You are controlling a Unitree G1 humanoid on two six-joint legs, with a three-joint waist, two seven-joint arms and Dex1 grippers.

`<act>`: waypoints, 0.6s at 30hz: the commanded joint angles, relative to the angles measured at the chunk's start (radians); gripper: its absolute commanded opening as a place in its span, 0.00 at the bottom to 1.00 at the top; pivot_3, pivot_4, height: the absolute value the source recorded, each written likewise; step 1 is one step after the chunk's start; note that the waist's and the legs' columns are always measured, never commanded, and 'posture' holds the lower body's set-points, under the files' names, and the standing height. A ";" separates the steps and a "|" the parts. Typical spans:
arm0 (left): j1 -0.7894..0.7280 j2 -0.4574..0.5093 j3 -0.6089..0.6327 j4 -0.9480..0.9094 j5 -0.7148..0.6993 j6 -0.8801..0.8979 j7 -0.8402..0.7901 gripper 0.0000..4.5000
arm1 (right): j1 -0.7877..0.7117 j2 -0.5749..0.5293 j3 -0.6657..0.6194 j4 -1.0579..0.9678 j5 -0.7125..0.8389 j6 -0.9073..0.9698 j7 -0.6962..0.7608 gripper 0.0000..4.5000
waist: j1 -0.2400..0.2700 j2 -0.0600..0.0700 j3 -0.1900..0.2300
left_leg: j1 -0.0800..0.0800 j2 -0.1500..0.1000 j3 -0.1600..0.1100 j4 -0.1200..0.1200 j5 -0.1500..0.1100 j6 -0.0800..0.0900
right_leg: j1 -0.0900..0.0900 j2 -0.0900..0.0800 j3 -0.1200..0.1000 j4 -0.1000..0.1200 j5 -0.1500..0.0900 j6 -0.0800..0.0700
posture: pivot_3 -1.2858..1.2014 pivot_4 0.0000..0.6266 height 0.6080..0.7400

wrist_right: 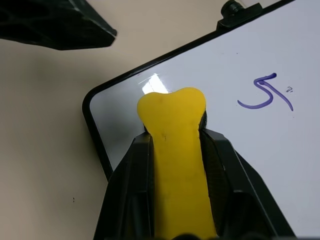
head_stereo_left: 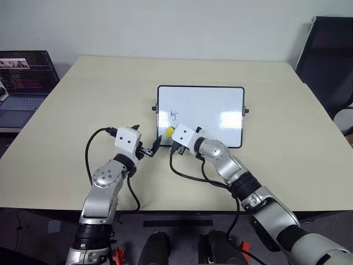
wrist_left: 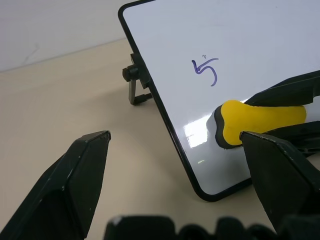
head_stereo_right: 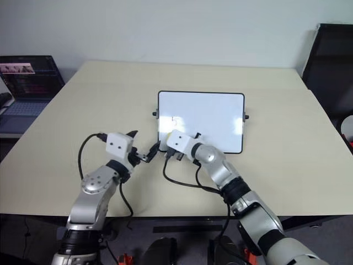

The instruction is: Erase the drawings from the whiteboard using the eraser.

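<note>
- Spreading wide under everything is the pale beige counter (head_stereo_left: 83, 110), with an open laptop (head_stereo_left: 25, 83) on a lower surface off its far left side and a dark chair (head_stereo_left: 328, 61) off its far right.
- Near the middle of the counter stands the whiteboard (head_stereo_left: 209, 105), glossy white in a thin black frame, propped at a tilt with a small black knob on each short side.
- From the near right comes the right hand (wrist_right: 172, 145), pointing forward and leftward at the board's near left corner; its two black fingers are clamped on the eraser (wrist_right: 175, 150).
- Just off the board's near left corner, over bare counter, hangs the left hand (head_stereo_left: 151, 149), its fingers spread apart and holding nothing. It sits just beside the right hand without touching it.
- The eraser is a yellow block with a flared, rounded tip poking out past the fingertips; that tip lies against or just above the white surface at the near left corner, and I cannot tell which.
- Of the drawings, a single thin blue-purple "5" (wrist_left: 207, 71) shows on the left part of the board, a little beyond the eraser's tip and apart from it.
</note>
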 commanded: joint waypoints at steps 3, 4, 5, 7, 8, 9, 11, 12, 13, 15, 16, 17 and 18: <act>-0.016 0.005 0.009 -0.013 -0.003 -0.034 0.002 1.00 | -0.131 0.009 -0.126 0.076 0.044 -0.098 -0.153 0.23 | 0.000 0.000 0.000 | -0.001 0.000 0.000 0.000 0.000 0.000 | -0.001 0.000 0.000 0.000 0.000 0.000 | 0.52 0.24 1.00; -0.015 0.005 0.009 -0.008 -0.003 -0.039 0.000 1.00 | -0.151 0.012 -0.140 0.094 0.048 -0.112 -0.174 0.23 | -0.001 0.000 0.000 | -0.001 0.000 0.001 0.000 0.000 0.000 | -0.001 0.000 0.000 -0.001 0.000 0.000 | 0.52 0.24 1.00; -0.014 0.006 0.010 -0.003 -0.003 -0.044 -0.002 1.00 | -0.167 0.015 -0.149 0.110 0.053 -0.122 -0.185 0.23 | -0.002 0.000 0.000 | -0.001 0.000 0.001 -0.001 0.000 0.000 | -0.001 0.000 0.000 -0.001 0.000 0.000 | 0.52 0.24 1.00; -0.014 0.008 0.011 0.006 -0.004 -0.053 -0.005 1.00 | -0.187 0.022 -0.156 0.141 0.059 -0.129 -0.181 0.23 | -0.003 0.000 0.000 | -0.002 0.000 0.001 -0.003 0.000 0.000 | -0.002 0.000 0.001 -0.001 0.000 -0.001 | 0.52 0.24 1.00; -0.014 0.008 0.011 0.010 -0.004 -0.058 -0.006 1.00 | -0.195 0.027 -0.156 0.154 0.061 -0.124 -0.171 0.23 | -0.003 0.000 0.000 | -0.002 0.000 0.001 -0.003 -0.001 -0.001 | -0.002 0.000 0.000 -0.001 0.000 -0.001 | 0.52 0.24 1.00; -0.015 0.009 0.011 0.014 -0.005 -0.062 -0.007 1.00 | -0.204 0.034 -0.152 0.167 0.064 -0.103 -0.146 0.23 | -0.003 0.000 0.000 | -0.002 0.000 0.001 -0.004 -0.001 -0.001 | -0.002 0.000 0.000 -0.001 -0.001 -0.001 | 0.52 0.24 1.00; -0.016 0.009 0.011 0.021 -0.005 -0.069 -0.008 1.00 | -0.217 0.050 -0.147 0.187 0.075 -0.057 -0.095 0.23 | -0.005 0.000 0.000 | -0.002 0.000 0.001 -0.005 -0.002 -0.002 | -0.002 0.000 0.000 -0.001 -0.001 -0.002 | 0.52 0.24 1.00; -0.016 0.009 0.010 0.023 -0.005 -0.071 -0.008 1.00 | -0.221 0.058 -0.143 0.193 0.081 -0.028 -0.063 0.23 | -0.008 0.000 0.000 | -0.002 0.000 0.001 -0.005 -0.002 -0.002 | -0.003 0.000 0.000 -0.002 -0.001 -0.002 | 0.52 0.24 1.00; -0.016 0.009 0.008 0.023 -0.004 -0.073 -0.009 1.00 | -0.222 0.069 -0.142 0.195 0.094 0.022 -0.023 0.23 | -0.012 0.000 0.000 | -0.002 0.000 0.001 -0.005 -0.002 -0.003 | -0.003 0.000 0.000 -0.002 -0.001 -0.002 | 0.52 0.24 1.00; -0.015 0.008 0.006 0.021 -0.004 -0.074 -0.009 1.00 | -0.219 0.096 -0.159 0.185 0.138 0.147 0.039 0.23 | -0.015 0.000 0.000 | -0.002 0.001 0.000 -0.005 -0.002 -0.002 | -0.002 0.000 0.000 -0.001 -0.001 -0.002 | 0.52 0.24 1.00; -0.014 0.008 0.006 0.020 -0.004 -0.074 -0.010 1.00 | -0.218 0.107 -0.166 0.176 0.158 0.212 0.064 0.23 | -0.016 0.000 0.000 | -0.002 0.001 0.000 -0.004 -0.002 -0.002 | -0.002 0.000 0.000 -0.001 -0.001 -0.002 | 0.52 0.24 1.00; -0.014 0.008 0.006 0.020 -0.004 -0.075 -0.010 1.00 | -0.214 0.112 -0.163 0.165 0.168 0.271 0.090 0.23 | -0.016 0.000 0.000 | -0.002 0.001 -0.001 -0.004 -0.002 -0.002 | -0.002 0.000 0.000 -0.001 -0.001 -0.002 | 0.52 0.24 1.00; -0.013 0.008 0.006 0.019 -0.004 -0.075 -0.010 1.00 | -0.209 0.115 -0.160 0.153 0.172 0.313 0.104 0.23 | -0.017 0.000 0.000 | -0.002 0.001 -0.001 -0.004 -0.002 -0.002 | -0.002 0.000 0.000 -0.001 -0.001 -0.002 | 0.52 0.24 1.00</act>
